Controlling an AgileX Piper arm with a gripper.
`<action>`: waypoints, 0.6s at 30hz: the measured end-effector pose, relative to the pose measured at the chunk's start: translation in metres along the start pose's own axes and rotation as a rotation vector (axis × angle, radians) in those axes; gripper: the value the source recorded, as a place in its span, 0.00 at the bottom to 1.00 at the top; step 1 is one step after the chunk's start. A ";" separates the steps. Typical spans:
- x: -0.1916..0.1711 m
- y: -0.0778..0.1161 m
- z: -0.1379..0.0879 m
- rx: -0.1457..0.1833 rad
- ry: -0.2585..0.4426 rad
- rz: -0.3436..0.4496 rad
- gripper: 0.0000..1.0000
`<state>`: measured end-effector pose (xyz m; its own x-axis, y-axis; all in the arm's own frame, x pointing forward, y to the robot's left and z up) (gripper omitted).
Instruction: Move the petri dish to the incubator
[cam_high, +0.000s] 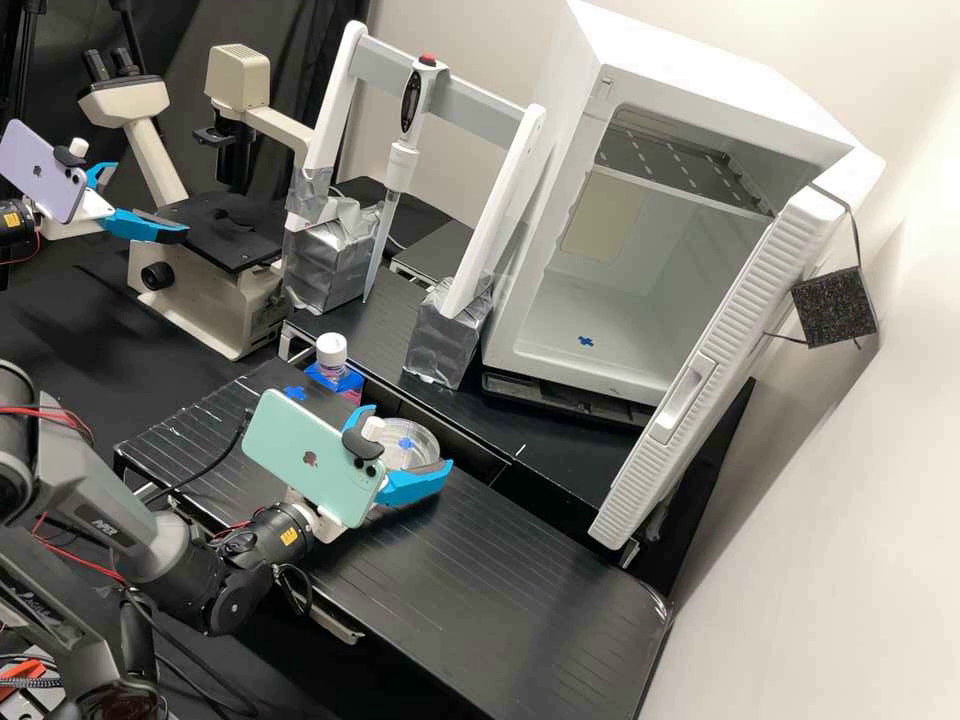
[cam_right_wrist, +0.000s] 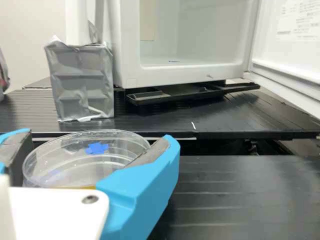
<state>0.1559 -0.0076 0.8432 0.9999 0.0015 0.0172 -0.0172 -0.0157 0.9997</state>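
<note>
Petri dish (cam_right_wrist: 60, 160), blue-marked, between 2 fingers (cam_right_wrist: 147, 187)

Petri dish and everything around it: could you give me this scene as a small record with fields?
Item: clear petri dish with a blue mark
Dish position: between the fingers of the gripper, outside the incubator
Destination: white incubator
Incubator door: open
Incubator floor: small blue mark
Bottle: white-capped, upright
Pipette: hanging in a white frame
Microscope: standing on the bench
Task status: dish not yet in the incubator
</note>
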 end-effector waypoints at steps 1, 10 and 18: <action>0.000 0.000 0.000 -0.001 0.001 -0.001 0.00; 0.001 -0.002 0.002 0.011 -0.008 -0.014 0.00; 0.000 -0.002 0.004 0.012 -0.010 -0.031 1.00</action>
<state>0.1559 -0.0117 0.8412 0.9999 -0.0074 -0.0135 0.0133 -0.0276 0.9995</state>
